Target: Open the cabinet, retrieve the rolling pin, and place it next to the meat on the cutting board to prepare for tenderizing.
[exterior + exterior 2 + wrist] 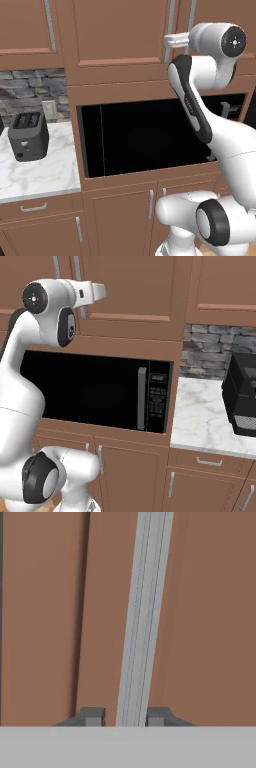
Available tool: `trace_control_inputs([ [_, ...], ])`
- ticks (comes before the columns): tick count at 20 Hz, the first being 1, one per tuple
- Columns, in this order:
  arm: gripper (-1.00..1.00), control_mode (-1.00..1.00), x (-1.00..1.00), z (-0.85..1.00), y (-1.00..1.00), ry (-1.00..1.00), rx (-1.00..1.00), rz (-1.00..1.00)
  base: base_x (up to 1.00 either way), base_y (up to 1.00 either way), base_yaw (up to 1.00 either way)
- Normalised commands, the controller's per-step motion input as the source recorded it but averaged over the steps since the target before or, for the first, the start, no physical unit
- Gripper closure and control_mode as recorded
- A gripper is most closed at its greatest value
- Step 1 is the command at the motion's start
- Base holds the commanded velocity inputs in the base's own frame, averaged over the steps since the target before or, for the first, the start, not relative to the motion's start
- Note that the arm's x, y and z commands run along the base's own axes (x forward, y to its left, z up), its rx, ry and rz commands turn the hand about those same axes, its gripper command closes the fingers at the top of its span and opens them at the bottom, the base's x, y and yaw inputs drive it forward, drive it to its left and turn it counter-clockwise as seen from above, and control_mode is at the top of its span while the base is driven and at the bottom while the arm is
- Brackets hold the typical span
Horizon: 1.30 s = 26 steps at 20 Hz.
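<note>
The cabinet (120,30) (140,286) is a reddish-brown wall unit above the microwave, and its doors are closed. My gripper (168,42) (101,292) is raised against the door front. In the hand view my gripper (125,717) straddles the long silver bar handle (142,612). One dark fingertip (92,716) sits on each side of the bar, close against it. The same handle (171,15) runs up above the hand in the left base view. The rolling pin, the meat and the cutting board are out of view.
A black built-in microwave (150,135) (90,391) sits under the cabinet. A dark toaster (28,135) stands on the marble counter (40,175) to the left. A black coffee machine (242,396) stands on the counter (200,421) to the right. Low cabinets run below.
</note>
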Motion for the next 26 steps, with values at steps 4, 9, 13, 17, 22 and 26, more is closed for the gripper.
trace_control_inputs([
  [4, 1.00, -1.00, 0.13, 0.00, 0.00, 0.00, 0.00, 0.00, 0.00, 0.00, 0.00],
  [9, 1.00, -1.00, 0.14, -0.01, -0.03, 0.00, 0.01, 0.04, 0.00, 0.00, 0.00],
  [13, 1.00, -1.00, 0.05, 0.00, -0.06, 0.00, 0.01, 0.05, 0.00, 0.00, 0.00],
  [17, 1.00, -1.00, 0.00, 0.00, 0.00, 0.00, 0.00, 0.00, 0.00, 0.00, 0.00],
  [22, 1.00, -1.00, -0.30, -0.01, -0.01, -0.02, 0.00, 0.00, 0.00, 0.00, 0.00],
  [26, 1.00, -1.00, -0.69, 0.00, -0.06, -0.01, 0.00, 0.00, 0.00, 0.00, 0.00],
])
